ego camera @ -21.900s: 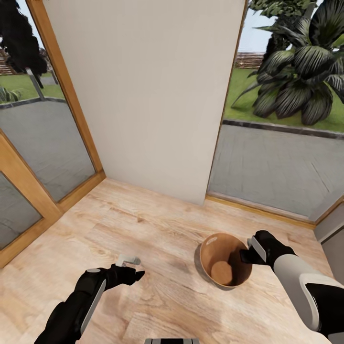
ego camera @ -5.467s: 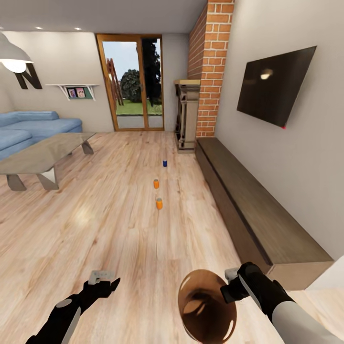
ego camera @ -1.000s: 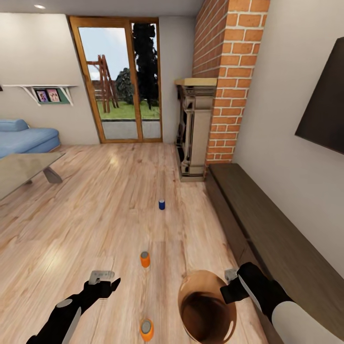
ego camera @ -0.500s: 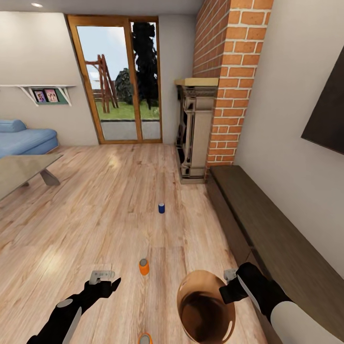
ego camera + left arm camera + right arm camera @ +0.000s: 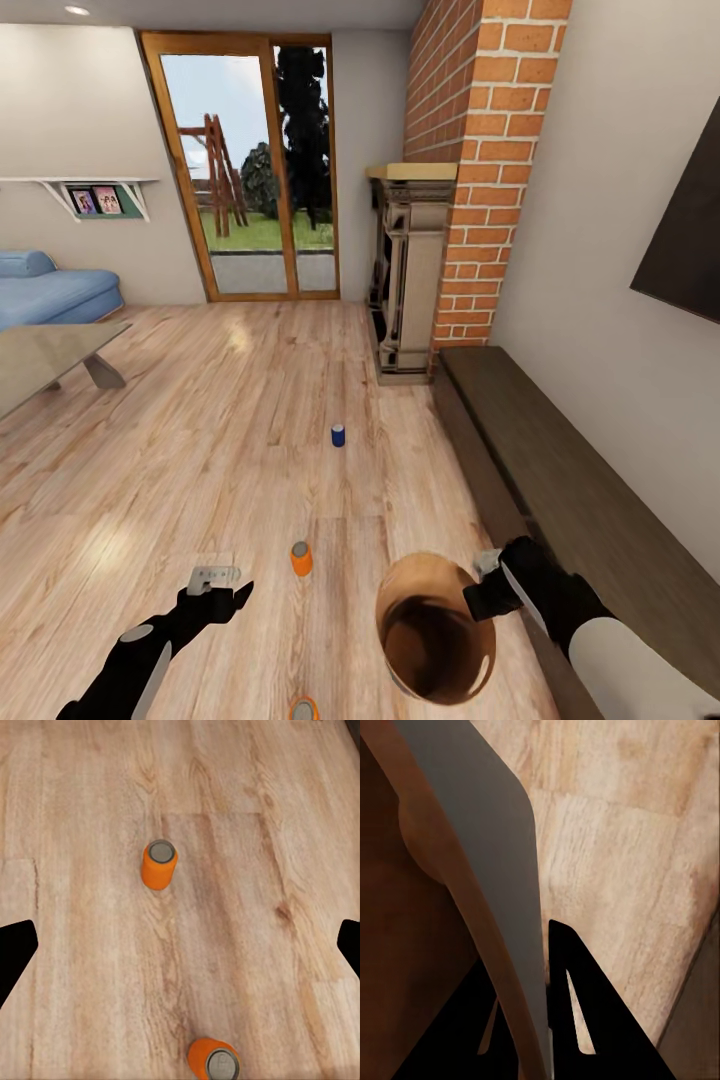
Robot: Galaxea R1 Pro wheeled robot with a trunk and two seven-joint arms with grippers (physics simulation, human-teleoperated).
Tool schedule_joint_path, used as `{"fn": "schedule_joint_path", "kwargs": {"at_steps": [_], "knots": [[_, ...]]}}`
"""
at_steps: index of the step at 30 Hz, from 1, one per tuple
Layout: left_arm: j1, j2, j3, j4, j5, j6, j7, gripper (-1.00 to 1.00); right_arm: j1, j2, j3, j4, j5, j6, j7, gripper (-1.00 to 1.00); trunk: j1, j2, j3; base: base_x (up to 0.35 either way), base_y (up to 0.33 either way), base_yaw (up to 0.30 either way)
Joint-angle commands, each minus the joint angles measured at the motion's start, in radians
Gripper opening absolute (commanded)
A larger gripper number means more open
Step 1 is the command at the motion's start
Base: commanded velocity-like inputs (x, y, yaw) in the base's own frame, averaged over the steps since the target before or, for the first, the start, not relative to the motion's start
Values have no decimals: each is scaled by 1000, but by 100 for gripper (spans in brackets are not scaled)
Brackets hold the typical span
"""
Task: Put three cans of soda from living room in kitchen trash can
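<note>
Progress: early stage, nothing binned yet as far as visible. Robot stands in the living room, wood-plank floor (image 5: 200,440), brick chimney (image 5: 480,150), fireplace (image 5: 405,270), glass doors (image 5: 250,170), sofa (image 5: 45,290) at far left.

Right gripper (image 5: 487,590) has its jaws pinching the rim of the tash can (image 5: 435,630); in the right wrist view one finger (image 5: 577,1005) sits outside the grey wall (image 5: 487,855), the other inside against the brown lining. Bin is held off the floor, tilted, mouth toward the camera; inside looks empty, no can seen in it.

All three cans are on the floor, upright, in a rough line ahead of the robot. Near orange can (image 5: 304,711) is at the bottom edge of the head view, cut off, just left of the bin. Middle orange can (image 5: 301,558) is a little further ahead, between the two arms. Dark blue can (image 5: 338,435) is well beyond, nearer the fireplace. Left wrist view shows both orange cans (image 5: 159,864) and (image 5: 214,1061) apart from each other.

Left gripper (image 5: 215,576) hovers above the floor, jaws spread, empty, fingertips at the side edges of its wrist view, near the middle orange can but not touching.

Left to do, by my read: pick up each can, drop into bin, then carry bin to the kitchen.
</note>
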Motion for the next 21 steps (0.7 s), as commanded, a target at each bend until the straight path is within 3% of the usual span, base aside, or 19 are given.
{"fn": "schedule_joint_path", "kwargs": {"at_steps": [1, 13, 21], "knots": [[0, 0, 0, 0, 0, 0, 0, 100, -10, -1, -1, -1, -29, 14, 7, -100, 0, 0, 0, 0, 0, 0], [0, 0, 0, 4, -1, 0, 0, 100, -180, -21, -2, 0, -29, 154, 6, -100, 0, 0, 0, 0, 0, 0], [1, 0, -1, 5, -3, -1, 0, 100, -240, -25, -3, 3, -29, 154, 4, -100, 0, 0, 0, 0, 0, 0]]}}
